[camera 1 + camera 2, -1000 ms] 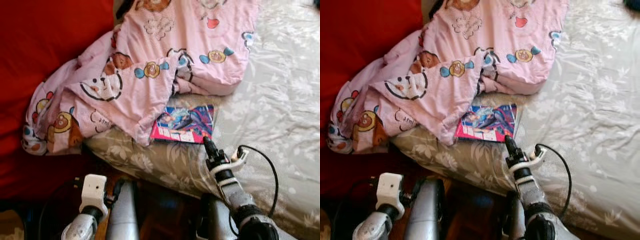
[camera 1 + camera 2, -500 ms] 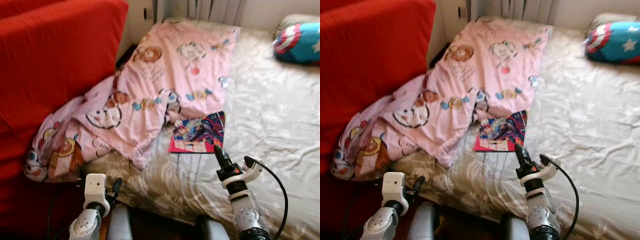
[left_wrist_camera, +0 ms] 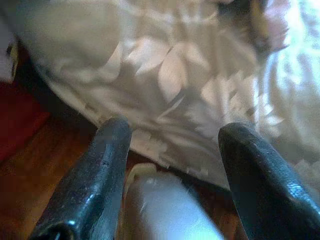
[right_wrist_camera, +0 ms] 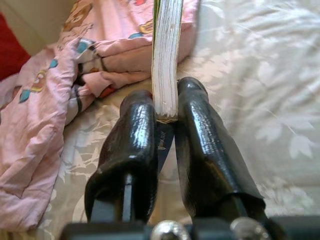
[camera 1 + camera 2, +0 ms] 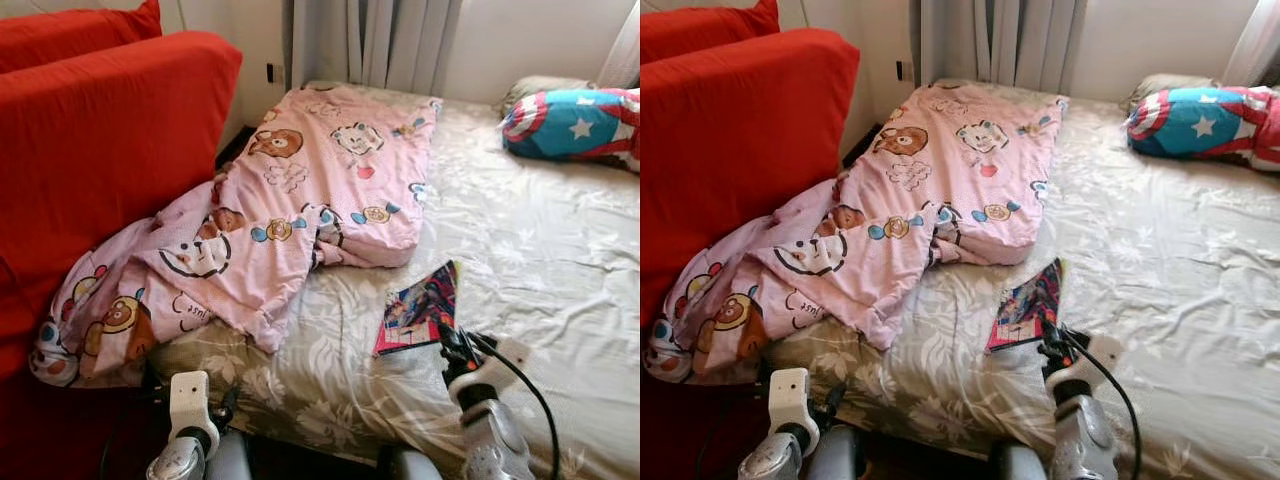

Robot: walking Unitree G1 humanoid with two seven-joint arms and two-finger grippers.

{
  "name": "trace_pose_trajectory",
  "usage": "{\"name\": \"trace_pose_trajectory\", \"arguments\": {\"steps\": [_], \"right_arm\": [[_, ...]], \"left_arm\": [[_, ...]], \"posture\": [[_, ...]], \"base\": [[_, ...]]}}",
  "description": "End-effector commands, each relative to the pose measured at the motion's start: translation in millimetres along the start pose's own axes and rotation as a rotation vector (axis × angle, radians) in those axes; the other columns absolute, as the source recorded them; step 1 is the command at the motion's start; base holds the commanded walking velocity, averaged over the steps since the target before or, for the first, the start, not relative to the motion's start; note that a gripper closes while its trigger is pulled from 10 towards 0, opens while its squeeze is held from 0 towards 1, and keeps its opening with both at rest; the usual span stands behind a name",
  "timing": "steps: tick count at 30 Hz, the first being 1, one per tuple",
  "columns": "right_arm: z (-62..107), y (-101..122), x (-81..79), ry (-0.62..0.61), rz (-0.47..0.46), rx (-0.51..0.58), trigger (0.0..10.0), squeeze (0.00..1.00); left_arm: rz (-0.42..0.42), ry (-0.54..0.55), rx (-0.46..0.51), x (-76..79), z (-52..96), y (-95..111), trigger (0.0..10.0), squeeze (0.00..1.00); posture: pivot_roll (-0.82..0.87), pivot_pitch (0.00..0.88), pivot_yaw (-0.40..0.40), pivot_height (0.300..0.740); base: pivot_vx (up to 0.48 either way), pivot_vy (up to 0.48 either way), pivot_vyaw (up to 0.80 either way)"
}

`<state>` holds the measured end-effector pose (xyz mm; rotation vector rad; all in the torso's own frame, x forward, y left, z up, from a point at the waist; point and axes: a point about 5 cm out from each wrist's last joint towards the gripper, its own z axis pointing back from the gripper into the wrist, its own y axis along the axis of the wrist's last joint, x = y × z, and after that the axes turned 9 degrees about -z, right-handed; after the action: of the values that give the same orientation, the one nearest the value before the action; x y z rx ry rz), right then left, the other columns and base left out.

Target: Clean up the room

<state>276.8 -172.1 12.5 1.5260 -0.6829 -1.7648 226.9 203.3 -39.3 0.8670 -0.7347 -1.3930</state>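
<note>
Currently our right gripper (image 4: pixel 165 120) pinches the book (image 5: pixel 420 308) by one edge; we judge it may slip or sag. Left gripper (image 3: pixel 172 165) hangs wide, idle.

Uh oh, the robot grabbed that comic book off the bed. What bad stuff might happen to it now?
1. The right gripper pinches the comic book only at one edge, so it might slip and drop onto the bed or the floor.
2. The book hangs tilted from that thin grip; its pages could bend or crease.
3. The pink blanket spills over the bed's edge near the left gripper, and might snag if that arm moves.
</note>
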Motion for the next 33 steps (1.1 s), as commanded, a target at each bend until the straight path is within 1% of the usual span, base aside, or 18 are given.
{"name": "trace_pose_trajectory", "arguments": {"steps": [1, 3, 6, 11, 14, 17, 20, 21, 22, 25, 30, 33], "right_arm": [[-3.6, 6, -5.3, 0.021, 0.039, 0.025, 10.0, 0.0], [-5.6, 7, -7.9, 0.029, 0.05, 0.026, 10.0, 0.0], [-6.8, 7, -8.4, 0.032, 0.064, 0.024, 10.0, 0.0], [-6.7, 7, -6.0, 0.019, 0.072, 0.032, 10.0, 0.0], [-6.1, 9, -3.1, 0.006, 0.069, 0.042, 10.0, 0.0], [-7.0, 11, -2.4, 0.004, 0.071, 0.042, 10.0, 0.0], [-8.6, 10, -1.3, -0.007, 0.066, 0.023, 10.0, 0.0], [-9.6, 11, -1.1, -0.015, 0.041, 0.032, 10.0, 0.0], [-10.2, 12, -0.8, -0.017, 0.039, 0.031, 10.0, 0.0], [-12.1, 14, -1.3, -0.007, 0.041, 0.035, 10.0, 0.0], [-12.1, 15, 0.9, -0.028, 0.055, 0.035, 10.0, 0.0], [-11.7, 12, 4.2, -0.051, 0.065, 0.007, 10.0, 0.0]], "left_arm": [[0.023, 0.027, -0.016, -4.5, 1.2, -5, 10.0, 0.0], [0.031, 0.04, -0.046, -7.3, 2.4, -12, 10.0, 0.0], [0.035, 0.045, -0.071, -7.9, 3.6, -17, 10.0, 0.0], [0.03, 0.043, -0.114, -7.7, 6.7, -26, 10.0, 0.0], [0.036, 0.053, -0.136, -9.3, 9.0, -32, 10.0, 0.0], [0.026, 0.05, -0.178, -8.2, 11.7, -39, 10.0, 0.0], [0.024, 0.046, -0.191, -7.4, 12.4, -41, 10.0, 0.0], [0.021, 0.045, -0.201, -7.1, 12.9, -43, 10.0, 0.0], [0.016, 0.045, -0.208, -7.0, 13.2, -44, 10.0, 0.0], [0.012, 0.045, -0.228, -6.6, 14.8, -47, 10.0, 0.0], [0.018, 0.049, -0.242, -5.7, 16.7, -51, 10.0, 0.0], [0.017, 0.048, -0.252, -4.6, 18.7, -54, 10.0, 0.0]], "posture": [[0.08, 0.0, -0.101, 0.649], [0.08, 0.0, -0.103, 0.664], [0.08, 0.0, -0.103, 0.679], [0.07, 0.0, -0.104, 0.699], [0.06, 0.0, -0.104, 0.719], [0.06, 0.0, -0.109, 0.74], [0.06, 0.0, -0.114, 0.74], [0.06, 0.0, -0.118, 0.74], [0.07, 0.0, -0.122, 0.74], [0.06, 0.0, -0.127, 0.74], [0.06, 0.0, -0.132, 0.74], [0.06, 0.0, -0.136, 0.74]], "base": [[0.0, 0.0, 0.0], [0.0, 0.0, 0.0], [0.0, 0.0, 0.0], [0.0, 0.0, 0.0], [0.0, 0.0, 0.0], [0.0, 0.0, 0.0], [0.0, 0.0, 0.0], [0.0, 0.0, 0.0], [0.0, 0.0, 0.0], [0.0, 0.0, 0.0], [0.0, 0.0, 0.0], [0.0, 0.0, 0.0]]}}
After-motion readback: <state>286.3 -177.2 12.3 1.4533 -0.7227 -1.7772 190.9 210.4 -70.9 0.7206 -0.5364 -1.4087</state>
